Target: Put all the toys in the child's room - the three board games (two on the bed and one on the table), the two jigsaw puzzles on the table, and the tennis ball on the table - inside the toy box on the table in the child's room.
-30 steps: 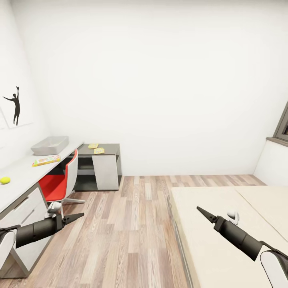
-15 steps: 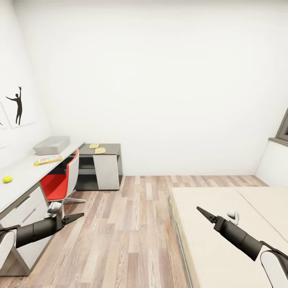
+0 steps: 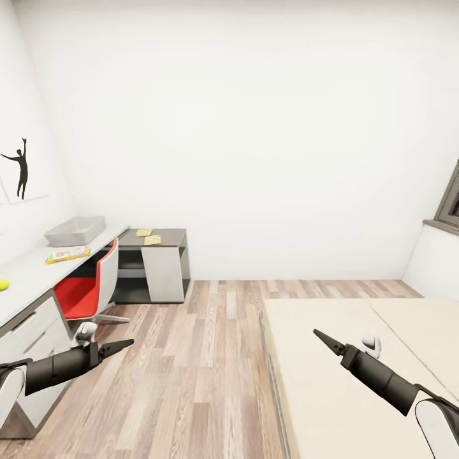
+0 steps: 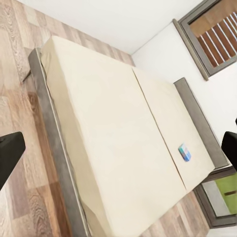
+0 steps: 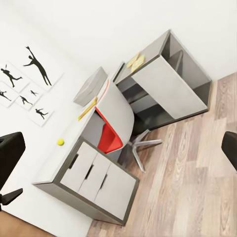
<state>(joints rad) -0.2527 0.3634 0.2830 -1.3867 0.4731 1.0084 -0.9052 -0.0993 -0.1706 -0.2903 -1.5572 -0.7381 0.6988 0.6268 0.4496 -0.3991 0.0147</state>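
The pale grey toy box (image 3: pixel 75 231) sits at the far end of the table (image 3: pixel 38 274), against the left wall. In front of it lies the Skip-Bo board game (image 3: pixel 67 255), and the tennis ball (image 3: pixel 3 285) is nearer me. Two jigsaw puzzles (image 3: pixel 148 236) lie on the dark lower wing. A small blue board game (image 4: pixel 184 152) lies near the far corner of the bed (image 3: pixel 344 370). My left gripper (image 3: pixel 121 346) hangs open over the floor beside the drawers. My right gripper (image 3: pixel 325 339) is open above the bed. Both are empty.
A red-and-white swivel chair (image 3: pixel 86 290) is tucked under the table. Wood-plank floor (image 3: pixel 204 357) runs between table and bed. A window (image 3: pixel 449 204) is at the right wall, and a black silhouette print (image 3: pixel 20 167) hangs on the left wall.
The whole view has shifted, so the table and bed sit slightly further left in the picture. Both arms hold the same pose.
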